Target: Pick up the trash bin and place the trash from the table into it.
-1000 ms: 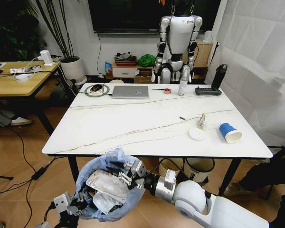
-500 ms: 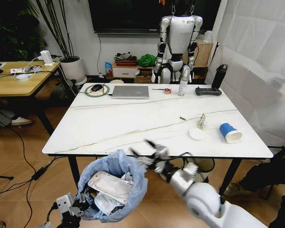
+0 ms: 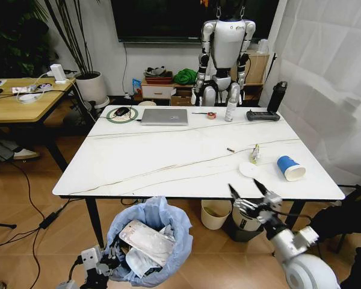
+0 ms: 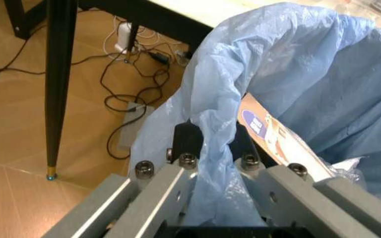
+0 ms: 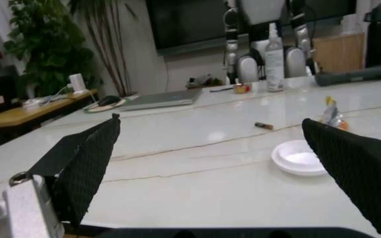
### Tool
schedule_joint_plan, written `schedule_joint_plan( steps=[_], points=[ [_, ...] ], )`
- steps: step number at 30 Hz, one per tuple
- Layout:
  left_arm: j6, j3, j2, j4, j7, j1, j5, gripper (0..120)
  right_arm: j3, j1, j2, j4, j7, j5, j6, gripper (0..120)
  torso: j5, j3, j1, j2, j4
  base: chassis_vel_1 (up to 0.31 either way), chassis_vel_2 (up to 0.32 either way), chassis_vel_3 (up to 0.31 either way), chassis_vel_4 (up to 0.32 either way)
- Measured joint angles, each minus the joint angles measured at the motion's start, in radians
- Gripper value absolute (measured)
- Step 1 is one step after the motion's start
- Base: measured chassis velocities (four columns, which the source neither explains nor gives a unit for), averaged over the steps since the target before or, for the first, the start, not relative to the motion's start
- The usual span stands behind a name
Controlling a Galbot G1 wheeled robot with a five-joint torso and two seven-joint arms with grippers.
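Observation:
The trash bin [image 3: 149, 241], lined with a puffy light-blue bag [image 4: 296, 64], hangs below the table's front edge. It holds clear packaging and crumpled paper [image 3: 145, 239]. My left gripper [image 3: 102, 265] is shut on the bin's bagged rim [image 4: 214, 148]. My right gripper [image 3: 248, 194] is open and level with the front edge of the white table [image 3: 168, 162], with nothing in it [image 5: 210, 121]. Trash on the table's right side: a blue-and-white paper cup [image 3: 290, 168], a white lid [image 3: 249, 170] [image 5: 301, 157], a small wrapper [image 3: 254, 153] [image 5: 331, 113] and a tiny dark scrap [image 3: 231, 150].
A silver laptop [image 3: 164, 116], a black remote [image 3: 263, 115] and a dark bottle [image 3: 277, 96] stand along the table's far edge. A cream bin [image 3: 215, 214] and a dark-rimmed bin [image 3: 246, 218] sit under the table. A wooden desk [image 3: 24, 99] is at the left.
My right gripper has come out of the bin, swung right to the table's front edge, and stands open. The packaging stays in the bin. The left gripper keeps its hold.

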Motion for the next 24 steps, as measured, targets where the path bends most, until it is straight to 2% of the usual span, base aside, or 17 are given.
schedule_joint_plan(
  steps=[10, 18, 24],
  points=[
    [-0.010, 0.012, 0.051, 0.035, 0.011, -0.013, -0.019, 0, 0.090, -0.057, 0.163, -0.016, -0.062, -0.032, 0.048, 100, -0.0002, 0.000, 0.000, 0.000, 0.0001, 0.000, 0.000, 0.000, 0.000],
    [-0.014, 0.016, 0.075, 0.046, 0.014, -0.019, -0.035, 0, 0.117, -0.070, 0.241, -0.023, -0.090, -0.040, 0.068, 100, -0.0001, 0.000, 0.000, 0.000, 0.0001, 0.000, 0.000, 0.000, 0.000],
    [-0.014, 0.021, 0.077, 0.049, 0.015, -0.023, -0.038, 0, 0.116, -0.072, 0.261, -0.030, -0.096, -0.044, 0.072, 100, -0.0001, 0.000, 0.000, 0.000, 0.0002, 0.000, 0.000, 0.000, 0.000]
  ],
)
